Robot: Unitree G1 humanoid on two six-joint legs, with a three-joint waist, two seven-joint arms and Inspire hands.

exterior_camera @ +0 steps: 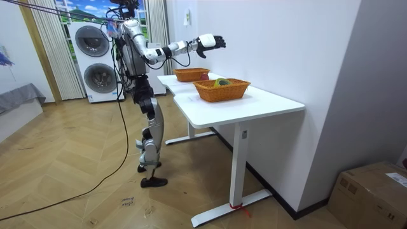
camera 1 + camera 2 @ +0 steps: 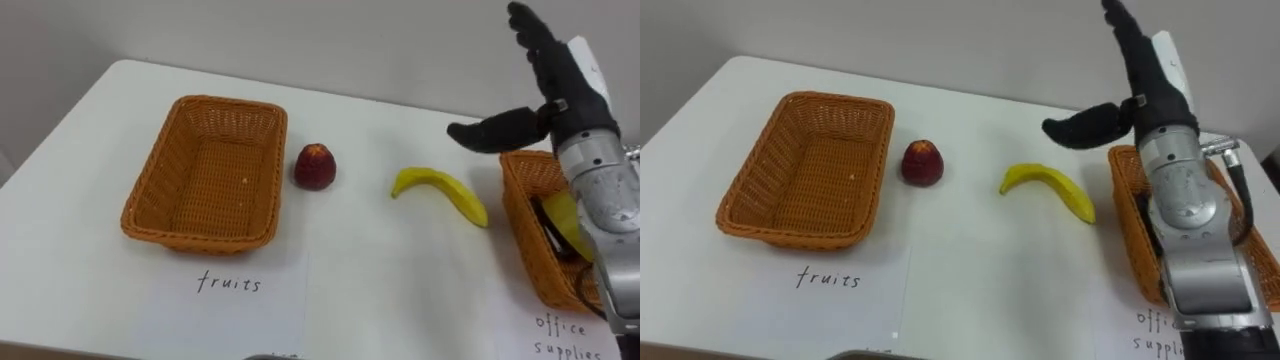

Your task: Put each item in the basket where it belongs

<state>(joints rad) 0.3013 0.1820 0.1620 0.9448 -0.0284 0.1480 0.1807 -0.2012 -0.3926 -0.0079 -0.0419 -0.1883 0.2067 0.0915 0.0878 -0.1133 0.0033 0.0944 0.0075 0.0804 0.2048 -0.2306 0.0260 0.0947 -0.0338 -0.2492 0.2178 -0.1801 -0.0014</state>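
Banana (image 2: pixel 440 192) lies on the white worktop (image 2: pixel 400 290), between the apple (image 2: pixel 314 166) and the office supplies basket (image 2: pixel 515 215), touching neither. Its long axis runs diagonally, stem end far-left and tip near-right toward that basket. The right hand (image 2: pixel 548 95) hangs above and just right of it, over the basket's far rim, fingers straight and together, thumb out toward the banana, holding nothing. Likely next is a reach down and left across the long axis. The fruit basket (image 2: pixel 232 103) sits well to the left, empty, with the apple just beside its right wall.
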